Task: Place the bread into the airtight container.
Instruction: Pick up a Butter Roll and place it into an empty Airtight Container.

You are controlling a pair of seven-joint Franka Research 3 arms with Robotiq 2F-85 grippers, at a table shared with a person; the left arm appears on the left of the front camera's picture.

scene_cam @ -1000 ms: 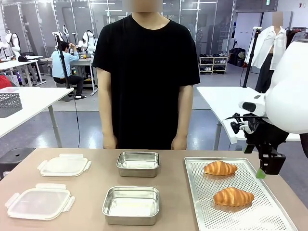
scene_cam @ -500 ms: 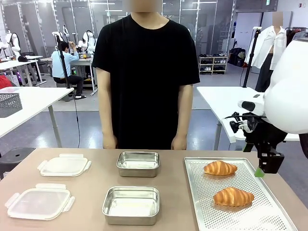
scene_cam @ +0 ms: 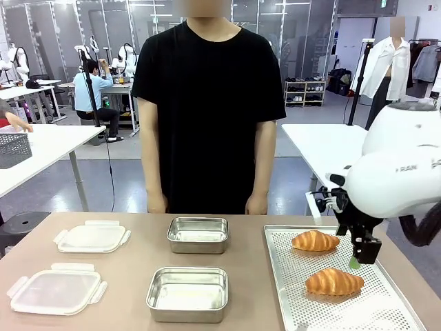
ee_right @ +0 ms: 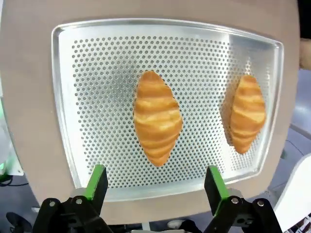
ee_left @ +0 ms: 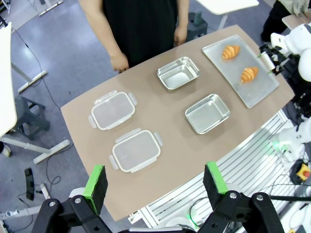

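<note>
Leftward from the tray's right rim, the right claw (scene_cam: 357, 260) has swung in over the perforated tray (scene_cam: 396, 303) and now hangs with its jaws wide apart and nothing between them. In the right wrist view this claw (ee_right: 155, 185) looks straight down on the near croissant (ee_right: 157, 124), whose long axis runs across the tray's short side, tips toward the long rims. The far croissant (ee_right: 248, 112) lies parallel beside it, closer to the tray's end. From the front, both the near croissant (scene_cam: 334, 281) and the far croissant (scene_cam: 315, 241) lie left to right, apart from each other. Farther left on the desk (scene_cam: 138, 265) stand two steel containers (scene_cam: 187, 293), then two clear lids (scene_cam: 56, 289). High above the desk, the left claw (ee_left: 154, 180) is spread open, holding nothing. A person (scene_cam: 207, 103) stands at the far side.
</note>
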